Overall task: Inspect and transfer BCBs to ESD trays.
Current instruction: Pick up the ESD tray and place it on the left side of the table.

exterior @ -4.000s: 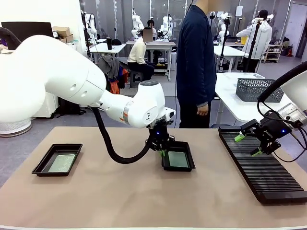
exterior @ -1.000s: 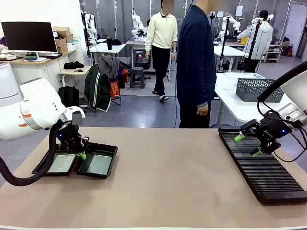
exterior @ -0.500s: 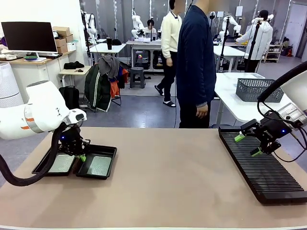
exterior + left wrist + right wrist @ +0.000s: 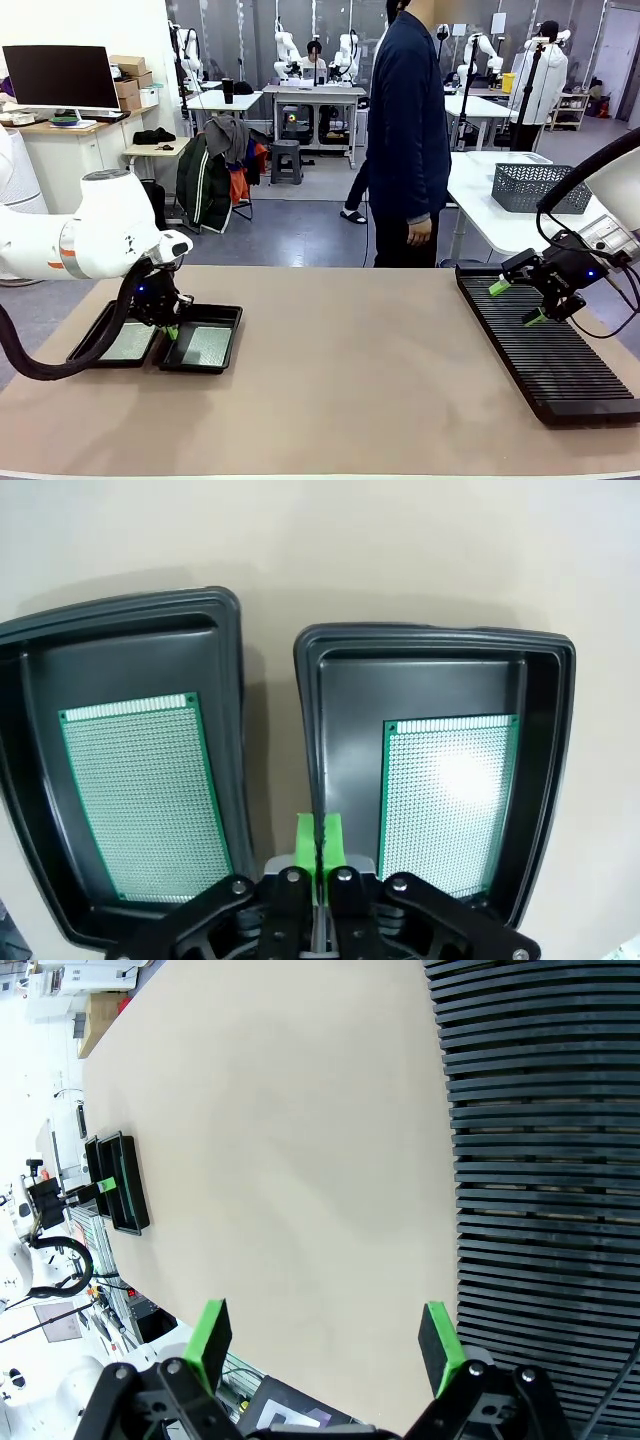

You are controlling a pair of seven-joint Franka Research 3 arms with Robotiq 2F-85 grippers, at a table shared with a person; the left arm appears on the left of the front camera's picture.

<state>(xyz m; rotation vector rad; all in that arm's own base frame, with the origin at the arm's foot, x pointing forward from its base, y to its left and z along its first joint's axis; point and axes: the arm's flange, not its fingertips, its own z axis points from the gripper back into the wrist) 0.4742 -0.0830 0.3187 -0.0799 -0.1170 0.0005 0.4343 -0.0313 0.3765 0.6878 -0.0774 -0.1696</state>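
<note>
On your left, the left claw point(image 4: 172, 330) is clamped on the left rim of one ESD tray point(image 4: 222, 337), its green pads point(image 4: 318, 842) pinched together over the tray wall. That tray sits just beside the second ESD tray point(image 4: 96, 341) on the tan surface point(image 4: 350, 400). A pale-green BCB point(image 4: 452, 790) lies flat in the gripped tray; another BCB point(image 4: 145, 790) lies flat in its neighbour. The right claw point(image 4: 517, 303) hangs with fingers wide apart over the slotted black rack point(image 4: 560, 365), holding nothing.

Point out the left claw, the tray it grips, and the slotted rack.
left claw point(image 4: 319, 842), left wrist view, between its fingertips
gripped tray point(image 4: 540, 770), left wrist view, side wall
slotted rack point(image 4: 545, 360), front view, ribbed top
</note>
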